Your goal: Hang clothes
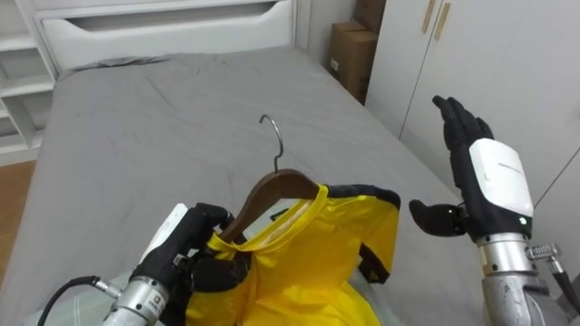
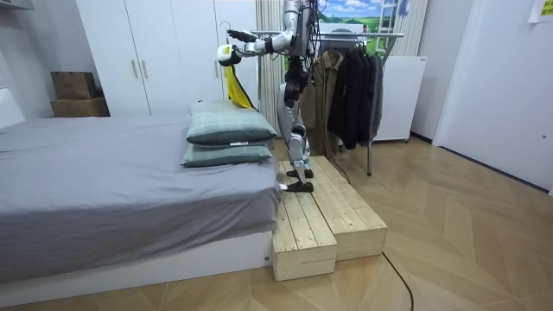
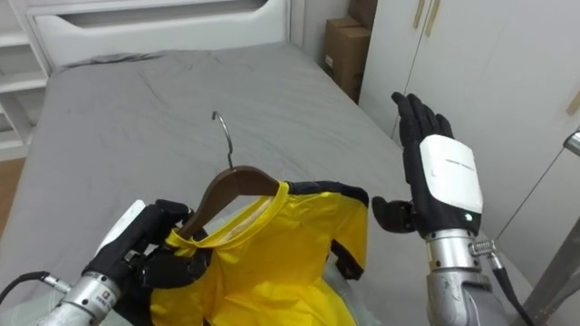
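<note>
Left eye view: the left robot hand (image 1: 204, 244) is clamped on one shoulder of a brown wooden hanger (image 1: 272, 188), its fingers curled round the wood where the collar of a yellow shirt (image 1: 313, 258) drapes over it. The shirt hangs from the hanger above the near end of the grey bed (image 1: 136, 127), and the metal hook points up. The right robot hand (image 1: 480, 177) is raised over the bed's right edge, fingers straight and close together, thumb held out, holding nothing, near the shirt but apart from it. A cardboard box (image 1: 352, 56) sits past the bed's far right corner.

In the room view the robot stands upright on a wooden platform (image 2: 320, 216) against the bed's end. The shirt is above two pillows (image 2: 229, 130) stacked on the bed. A clothes rack (image 2: 350, 78) with dark coats stands beyond the robot, further from the bed.
</note>
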Motion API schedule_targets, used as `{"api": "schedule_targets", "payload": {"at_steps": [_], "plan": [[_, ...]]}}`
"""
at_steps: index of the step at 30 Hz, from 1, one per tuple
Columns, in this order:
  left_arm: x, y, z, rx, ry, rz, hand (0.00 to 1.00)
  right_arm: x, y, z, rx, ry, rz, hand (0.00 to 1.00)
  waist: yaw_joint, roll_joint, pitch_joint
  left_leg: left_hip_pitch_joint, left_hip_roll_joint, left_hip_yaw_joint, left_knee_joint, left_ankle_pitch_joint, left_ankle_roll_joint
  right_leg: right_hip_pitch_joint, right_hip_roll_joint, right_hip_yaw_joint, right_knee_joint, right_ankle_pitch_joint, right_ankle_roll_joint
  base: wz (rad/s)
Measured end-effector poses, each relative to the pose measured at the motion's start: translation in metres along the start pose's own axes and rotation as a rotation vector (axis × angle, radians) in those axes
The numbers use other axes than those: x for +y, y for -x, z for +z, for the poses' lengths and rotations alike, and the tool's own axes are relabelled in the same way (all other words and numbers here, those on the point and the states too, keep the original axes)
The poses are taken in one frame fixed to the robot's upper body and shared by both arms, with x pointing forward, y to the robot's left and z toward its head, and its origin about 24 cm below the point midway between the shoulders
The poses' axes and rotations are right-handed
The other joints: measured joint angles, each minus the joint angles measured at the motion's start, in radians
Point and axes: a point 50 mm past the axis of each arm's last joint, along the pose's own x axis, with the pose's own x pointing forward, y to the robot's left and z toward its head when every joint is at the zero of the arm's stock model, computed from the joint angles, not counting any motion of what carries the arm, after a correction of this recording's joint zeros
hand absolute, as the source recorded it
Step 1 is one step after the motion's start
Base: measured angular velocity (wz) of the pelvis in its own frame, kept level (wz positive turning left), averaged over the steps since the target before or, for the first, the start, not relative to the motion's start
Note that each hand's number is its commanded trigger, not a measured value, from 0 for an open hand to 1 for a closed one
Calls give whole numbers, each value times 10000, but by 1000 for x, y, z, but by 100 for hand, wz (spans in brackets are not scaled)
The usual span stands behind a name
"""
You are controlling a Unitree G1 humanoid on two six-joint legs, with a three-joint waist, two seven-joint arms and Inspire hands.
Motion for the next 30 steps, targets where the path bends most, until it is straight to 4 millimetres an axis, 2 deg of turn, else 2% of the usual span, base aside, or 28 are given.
{"api": "schedule_targets", "payload": {"at_steps": [13,19,25,30], "plan": [[2,-4,9,-366,-74,-41,100,7,2,9,-560,-89,313,0,65,53,12,-93,-8,-26,55,0,0,-45,59,-18,39,4,-4,0],[2,-4,9,-390,-74,-45,100,7,2,9,-547,-130,334,0,232,54,11,-55,-1,-36,46,4,-7,-37,67,-12,60,4,-4,0],[4,-4,9,-390,-161,-19,100,9,2,10,-541,-153,751,0,282,36,17,-57,-5,-68,19,5,-8,-18,57,-38,7,4,-4,0],[9,-5,18,-760,-338,55,100,14,3,13,-701,-194,1087,0,285,-16,45,-53,-4,-75,19,5,-8,-14,59,-36,6,4,-5,0]]}}
